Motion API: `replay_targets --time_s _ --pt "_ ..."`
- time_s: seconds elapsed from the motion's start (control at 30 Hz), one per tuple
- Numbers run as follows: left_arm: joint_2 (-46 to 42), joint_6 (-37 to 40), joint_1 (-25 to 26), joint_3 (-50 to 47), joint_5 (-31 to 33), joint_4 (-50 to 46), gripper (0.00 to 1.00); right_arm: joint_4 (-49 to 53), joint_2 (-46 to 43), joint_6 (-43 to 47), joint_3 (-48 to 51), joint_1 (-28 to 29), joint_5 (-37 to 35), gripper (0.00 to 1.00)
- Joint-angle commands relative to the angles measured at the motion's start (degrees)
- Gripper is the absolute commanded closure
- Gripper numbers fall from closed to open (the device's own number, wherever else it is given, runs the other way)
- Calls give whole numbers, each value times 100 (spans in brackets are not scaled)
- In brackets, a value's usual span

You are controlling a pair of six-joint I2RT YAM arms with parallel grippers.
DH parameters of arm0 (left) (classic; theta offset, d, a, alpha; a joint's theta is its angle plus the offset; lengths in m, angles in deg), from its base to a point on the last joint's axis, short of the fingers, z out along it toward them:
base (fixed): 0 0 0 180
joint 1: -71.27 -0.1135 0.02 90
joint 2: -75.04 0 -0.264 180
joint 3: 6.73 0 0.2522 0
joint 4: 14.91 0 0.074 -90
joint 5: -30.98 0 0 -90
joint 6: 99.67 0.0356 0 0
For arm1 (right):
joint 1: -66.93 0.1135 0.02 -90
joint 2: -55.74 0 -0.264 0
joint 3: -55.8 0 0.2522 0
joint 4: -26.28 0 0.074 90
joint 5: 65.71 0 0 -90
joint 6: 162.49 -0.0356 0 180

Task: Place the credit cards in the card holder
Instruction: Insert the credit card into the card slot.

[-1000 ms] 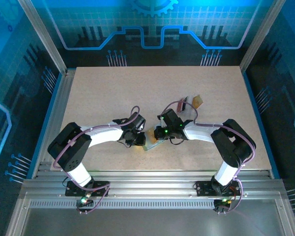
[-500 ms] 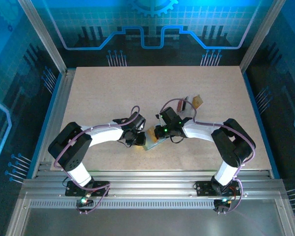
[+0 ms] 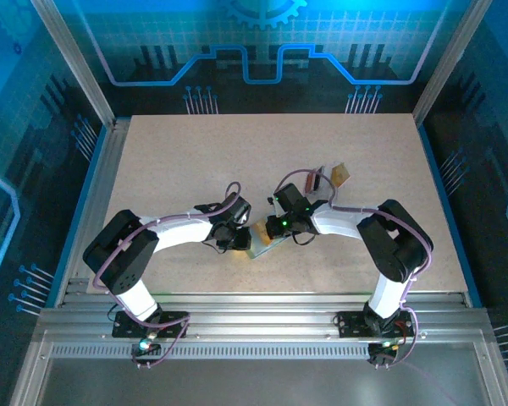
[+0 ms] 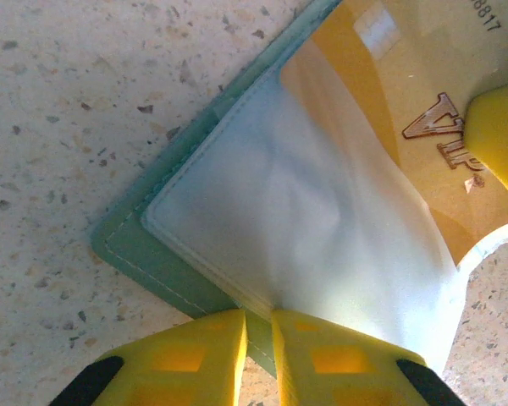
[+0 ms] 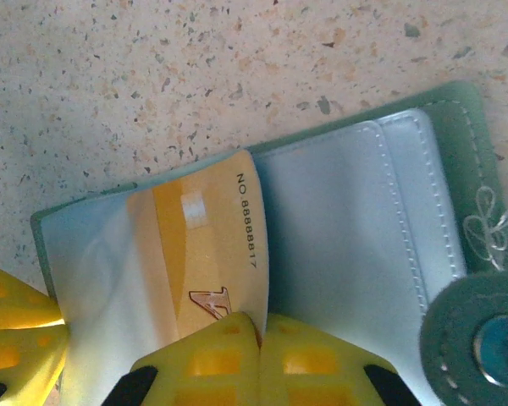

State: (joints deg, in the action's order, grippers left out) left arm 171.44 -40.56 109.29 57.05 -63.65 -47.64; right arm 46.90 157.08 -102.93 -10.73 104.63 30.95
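Note:
The grey-green card holder (image 5: 484,161) lies open on the table, its pale lining up. A gold credit card (image 5: 205,241) marked VIP sits partly inside the holder's left pocket. My right gripper (image 5: 260,326) is shut on that card's near edge. My left gripper (image 4: 258,315) is part open at the edge of the card holder (image 4: 140,260), by the pocket lining. The gold card (image 4: 381,80) slants in from the upper right there. In the top view both grippers meet over the holder (image 3: 259,250) near the table's front middle.
Further back and to the right lie a dark red card (image 3: 317,179) and a tan card (image 3: 341,173). The holder's round snap tab (image 5: 483,338) sticks out at its right side. Metal frame rails border the table (image 3: 195,161).
The right arm has shifted slightly left, easing the gold card toward the pocket. The left arm has stayed put, at the holder.

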Motion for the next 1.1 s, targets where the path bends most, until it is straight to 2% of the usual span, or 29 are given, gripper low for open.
replay_targets --time_s 0.0,0.27,0.5,0.77,1.07 --pt "659 128 -5 -318 208 -130 82 150 515 -54 206 34 -95 100" --pt "741 154 -5 -364 231 -79 82 -49 749 -127 206 10 1240 100" --pt "725 145 -7 -389 224 -53 82 -176 950 -105 281 69 1732 100" --pt "709 127 -5 -389 234 -46 82 -269 902 -215 511 324 1758 99" --pt "489 79 -22 -402 92 -83 81 -17 516 -117 499 541 1916 77"
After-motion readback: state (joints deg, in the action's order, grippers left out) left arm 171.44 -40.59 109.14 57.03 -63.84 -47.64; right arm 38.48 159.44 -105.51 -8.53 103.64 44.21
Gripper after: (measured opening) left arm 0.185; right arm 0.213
